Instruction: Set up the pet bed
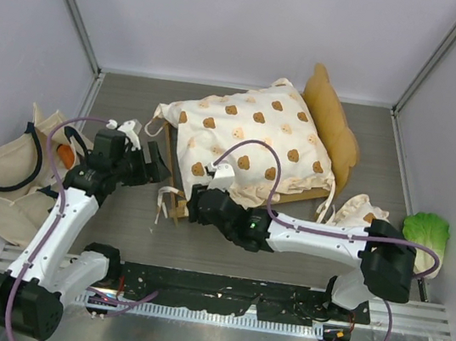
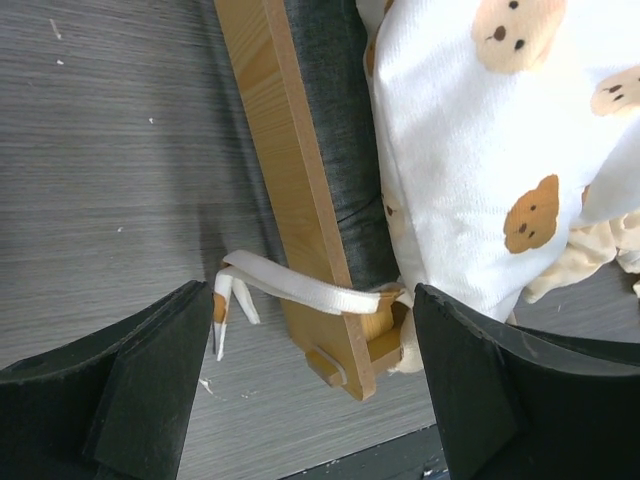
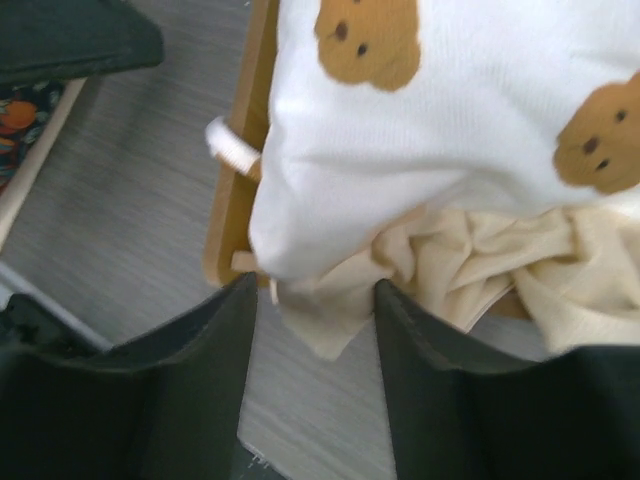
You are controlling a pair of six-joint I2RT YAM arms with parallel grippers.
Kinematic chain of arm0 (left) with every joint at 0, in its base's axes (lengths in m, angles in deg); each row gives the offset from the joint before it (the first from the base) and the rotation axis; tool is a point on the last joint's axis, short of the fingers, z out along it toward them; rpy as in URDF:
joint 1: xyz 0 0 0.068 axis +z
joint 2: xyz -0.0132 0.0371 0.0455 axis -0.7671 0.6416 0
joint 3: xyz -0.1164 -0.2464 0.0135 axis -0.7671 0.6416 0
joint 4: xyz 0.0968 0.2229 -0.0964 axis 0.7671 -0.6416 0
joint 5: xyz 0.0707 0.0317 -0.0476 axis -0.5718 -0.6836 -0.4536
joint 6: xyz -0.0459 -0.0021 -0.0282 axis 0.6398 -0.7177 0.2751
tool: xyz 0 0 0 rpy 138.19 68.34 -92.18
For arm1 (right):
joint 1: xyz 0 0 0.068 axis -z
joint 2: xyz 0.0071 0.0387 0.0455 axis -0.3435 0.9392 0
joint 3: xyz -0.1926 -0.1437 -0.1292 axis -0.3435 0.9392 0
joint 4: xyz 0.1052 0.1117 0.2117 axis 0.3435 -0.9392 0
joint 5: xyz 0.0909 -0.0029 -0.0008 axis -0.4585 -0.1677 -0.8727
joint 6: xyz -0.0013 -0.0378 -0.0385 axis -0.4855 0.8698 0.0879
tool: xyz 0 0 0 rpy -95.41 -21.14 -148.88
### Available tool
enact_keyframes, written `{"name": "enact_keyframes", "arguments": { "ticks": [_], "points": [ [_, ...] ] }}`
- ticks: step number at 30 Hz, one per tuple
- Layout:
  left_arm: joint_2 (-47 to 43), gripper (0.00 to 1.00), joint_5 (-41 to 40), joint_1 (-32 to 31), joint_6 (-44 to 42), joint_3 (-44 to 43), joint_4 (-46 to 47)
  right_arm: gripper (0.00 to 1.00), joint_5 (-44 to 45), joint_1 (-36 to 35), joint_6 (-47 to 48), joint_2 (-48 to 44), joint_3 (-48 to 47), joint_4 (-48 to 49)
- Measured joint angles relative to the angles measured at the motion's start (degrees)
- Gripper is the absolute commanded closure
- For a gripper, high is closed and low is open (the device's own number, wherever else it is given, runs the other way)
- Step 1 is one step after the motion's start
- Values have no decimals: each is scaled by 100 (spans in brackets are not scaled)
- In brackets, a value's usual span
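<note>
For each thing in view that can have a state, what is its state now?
pet bed, standing on the table, cushion on it.
cushion, rumpled, overhanging the frame's edge.
tie strap, untied, draped over the frame corner.
tote bag, standing open, an orange thing inside.
lettuce toy, lying by the right wall.
left gripper, open, either side of the frame corner.
right gripper, astride the cushion's cream edge; grip unclear.
</note>
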Motion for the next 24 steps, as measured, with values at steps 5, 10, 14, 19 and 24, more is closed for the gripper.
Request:
{"name": "enact_keyframes", "arguments": {
  "ticks": [5,10,14,19,24],
  "points": [
    [-50,22,120,0,-214,0,-22,99,481,83,269,267,-223,-74],
    [-48,25,282,-131,-448,-7,-63,99,507,378,468,107,-149,-52],
    [105,24,232,-680,-564,-103,-76,99,245,953,662,-367,234,170],
    [647,32,133,-1239,-809,-476,-76,99,-319,1510,813,-551,496,573],
    [1145,32,-31,-1561,-1119,-894,-72,99,-876,1718,859,-549,614,748]
  ]
}}
